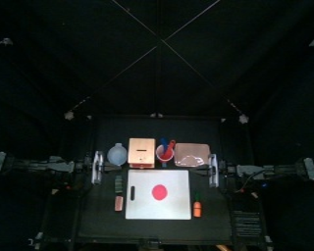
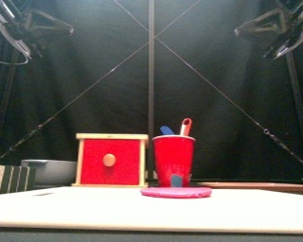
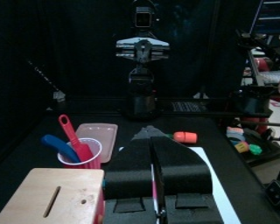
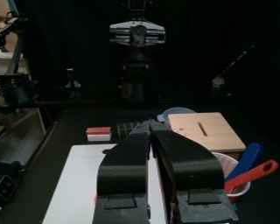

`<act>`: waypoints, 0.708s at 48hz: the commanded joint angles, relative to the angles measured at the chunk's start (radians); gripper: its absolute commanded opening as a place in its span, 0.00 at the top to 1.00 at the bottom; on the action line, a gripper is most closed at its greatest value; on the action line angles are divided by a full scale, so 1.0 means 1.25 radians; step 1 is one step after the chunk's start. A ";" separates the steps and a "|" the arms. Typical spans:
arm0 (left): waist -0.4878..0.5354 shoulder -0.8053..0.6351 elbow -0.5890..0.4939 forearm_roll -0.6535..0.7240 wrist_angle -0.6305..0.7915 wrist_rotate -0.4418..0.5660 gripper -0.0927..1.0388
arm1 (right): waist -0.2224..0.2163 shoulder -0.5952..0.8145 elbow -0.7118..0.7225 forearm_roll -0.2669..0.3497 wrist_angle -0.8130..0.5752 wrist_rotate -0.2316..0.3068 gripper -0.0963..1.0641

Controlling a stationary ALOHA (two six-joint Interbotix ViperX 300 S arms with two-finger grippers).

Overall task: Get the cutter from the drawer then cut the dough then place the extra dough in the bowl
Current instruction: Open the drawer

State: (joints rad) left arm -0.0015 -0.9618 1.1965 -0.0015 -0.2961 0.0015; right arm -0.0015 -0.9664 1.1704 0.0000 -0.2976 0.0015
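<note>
The left claw (image 3: 150, 132) has its two jaws pressed together with only a thin seam between them and nothing held. It hangs high over the left edge of the table (image 1: 91, 222), pointing in toward the middle. The right claw (image 4: 150, 134) mirrors it over the right edge, jaws likewise together and empty, so the two face each other across the things, well clear of all of them. Between them, toward the front, lies the white board (image 1: 181, 177) with the flat round red dough (image 1: 159, 191) on its middle, whole and uncut. A small red and white toy (image 1: 119, 203) lies on the table just left of the board, and an orange toy (image 1: 196, 208) lies just right of it. A dark green roll (image 4: 133, 128) sits by the board's back left corner. Behind the board stands the pale wooden box (image 1: 142, 149), its red drawer (image 2: 113, 163) shut flush, so whatever is inside is hidden. The blue-grey bowl (image 1: 117, 154) sits just left of the box. The red cup (image 2: 174, 157) stands just right of it, holding a blue knife (image 2: 167, 130) and a red spatula (image 2: 186, 125) upright. The pink tray (image 1: 194, 153) lies to the right of the cup.
</note>
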 commanded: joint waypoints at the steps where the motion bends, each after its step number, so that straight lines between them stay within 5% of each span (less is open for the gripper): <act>1: -0.001 0.043 -0.025 -0.013 -0.022 -0.006 0.95 | -0.017 0.052 -0.023 0.000 -0.017 0.002 0.92; 13: -0.021 0.118 0.020 -0.093 -0.183 -0.007 0.94 | -0.071 0.313 -0.134 -0.031 -0.129 -0.009 0.89; 26: -0.092 0.214 0.109 -0.191 -0.453 -0.027 0.94 | -0.153 0.670 -0.340 -0.121 -0.256 -0.004 0.89; 34: -0.133 0.281 0.104 -0.205 -0.498 -0.049 0.94 | -0.187 0.823 -0.468 -0.171 -0.258 -0.001 0.89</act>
State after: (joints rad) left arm -0.1503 -0.6427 1.3530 -0.2546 -0.8958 -0.0568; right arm -0.2148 0.0123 0.6688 -0.1933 -0.6105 -0.0015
